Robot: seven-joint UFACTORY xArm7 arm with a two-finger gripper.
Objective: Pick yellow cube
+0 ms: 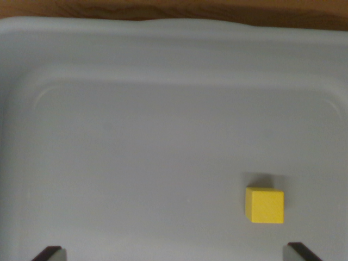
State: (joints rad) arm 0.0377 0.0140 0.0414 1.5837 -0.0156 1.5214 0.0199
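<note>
cube: plain yellow | bin: pale grey | table: brown wood grain | fingers: dark

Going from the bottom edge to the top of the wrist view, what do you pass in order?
Gripper fingertips at the bottom corners → yellow cube → bare floor of the grey bin → bin's far rim → wooden surface.
</note>
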